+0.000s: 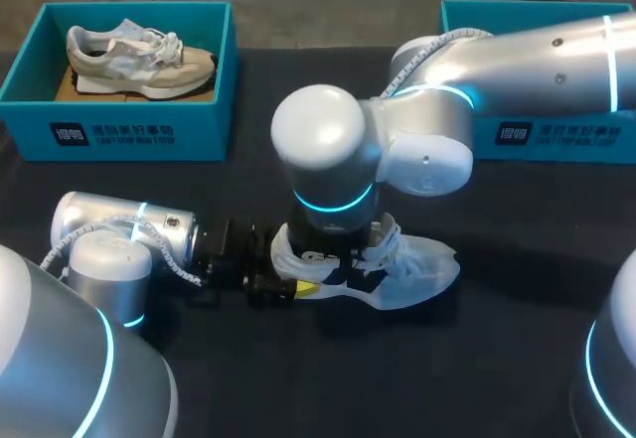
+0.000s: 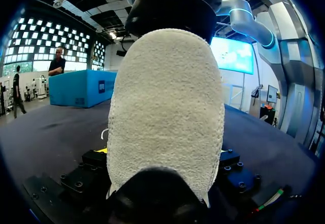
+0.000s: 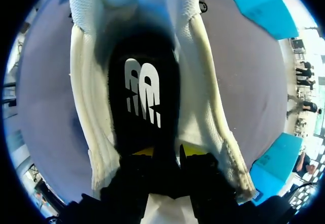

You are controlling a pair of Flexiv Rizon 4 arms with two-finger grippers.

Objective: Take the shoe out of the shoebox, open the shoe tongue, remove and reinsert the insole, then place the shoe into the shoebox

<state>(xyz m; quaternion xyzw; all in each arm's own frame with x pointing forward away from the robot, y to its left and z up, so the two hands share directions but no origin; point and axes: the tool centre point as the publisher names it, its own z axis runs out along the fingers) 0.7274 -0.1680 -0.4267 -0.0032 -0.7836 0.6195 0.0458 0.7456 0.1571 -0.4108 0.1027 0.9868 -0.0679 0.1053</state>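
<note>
since the shoe [image 1: 417, 269] lies toe-right on the worktop [image 1: 497, 359], heel at my left pincer [image 1: 298, 287] (its grip: cannot tell), the right pincer [image 3: 166, 153] stands straight down in the opening, apparently clenched on the insole [image 3: 142, 92] middle; pull should go up.

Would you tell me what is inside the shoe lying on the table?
A black insole lies inside the shoe, with my right gripper at its middle. The insole's toe end is hidden under the shoe's upper.
</note>
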